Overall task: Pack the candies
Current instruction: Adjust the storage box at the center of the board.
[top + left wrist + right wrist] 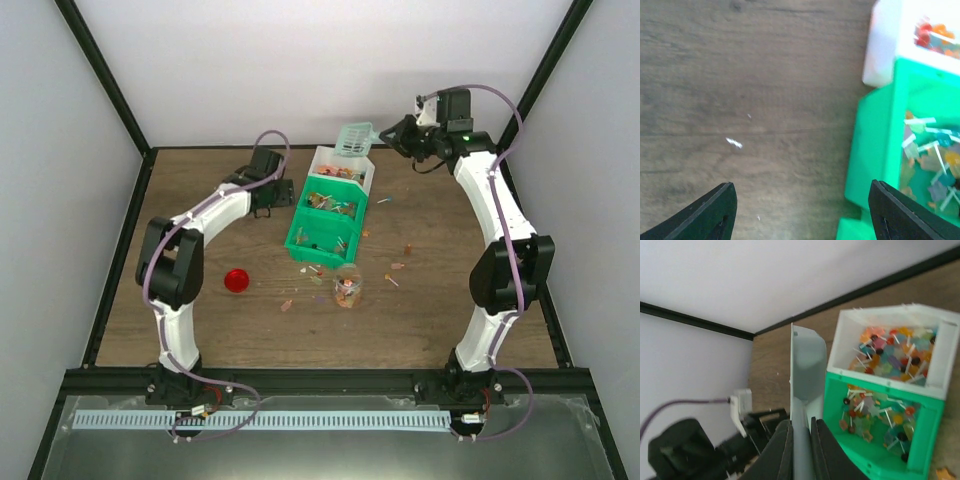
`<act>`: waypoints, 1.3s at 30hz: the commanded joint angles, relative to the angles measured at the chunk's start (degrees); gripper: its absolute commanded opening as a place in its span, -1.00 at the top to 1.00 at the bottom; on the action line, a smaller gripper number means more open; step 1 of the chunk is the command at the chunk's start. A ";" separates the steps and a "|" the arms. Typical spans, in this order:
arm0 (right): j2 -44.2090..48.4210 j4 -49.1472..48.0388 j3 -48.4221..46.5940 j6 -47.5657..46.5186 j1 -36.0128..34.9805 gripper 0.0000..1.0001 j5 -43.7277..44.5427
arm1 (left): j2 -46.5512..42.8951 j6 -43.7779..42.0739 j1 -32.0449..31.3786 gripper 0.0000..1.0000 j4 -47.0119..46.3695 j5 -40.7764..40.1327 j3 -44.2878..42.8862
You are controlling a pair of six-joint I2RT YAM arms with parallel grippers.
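Many tiny mixed-colour candies (336, 174) fill a white bin (365, 178) and a green bin (294, 238) in the middle of the table; more lie loose on the wood (398, 267). My right gripper (397, 134) is shut on the handle of the pale blue-green scoop (355, 137) and holds it in the air over the white bin's far end. In the right wrist view the scoop (806, 365) stands edge-on between my fingers (780, 450), beside the candies (890, 352). My left gripper (262, 190) is open and empty, low over the wood left of the green bin (875, 150).
A small clear jar (347, 287) holding a few candies stands in front of the green bin. A round red lid (236, 279) lies on the wood at the left. Black frame posts and white walls ring the table.
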State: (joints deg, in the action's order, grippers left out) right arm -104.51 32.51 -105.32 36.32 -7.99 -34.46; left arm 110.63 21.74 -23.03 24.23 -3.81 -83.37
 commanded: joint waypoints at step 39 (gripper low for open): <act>6.77 10.69 6.75 12.31 15.67 0.99 -18.32 | 12.75 65.06 -13.34 -0.42 23.82 -2.44 -27.68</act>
State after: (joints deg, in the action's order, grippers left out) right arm -96.86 42.98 -98.19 49.98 7.14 -51.20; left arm 119.13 83.61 -37.21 48.84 -7.33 -109.58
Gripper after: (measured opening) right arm 0.089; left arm 0.712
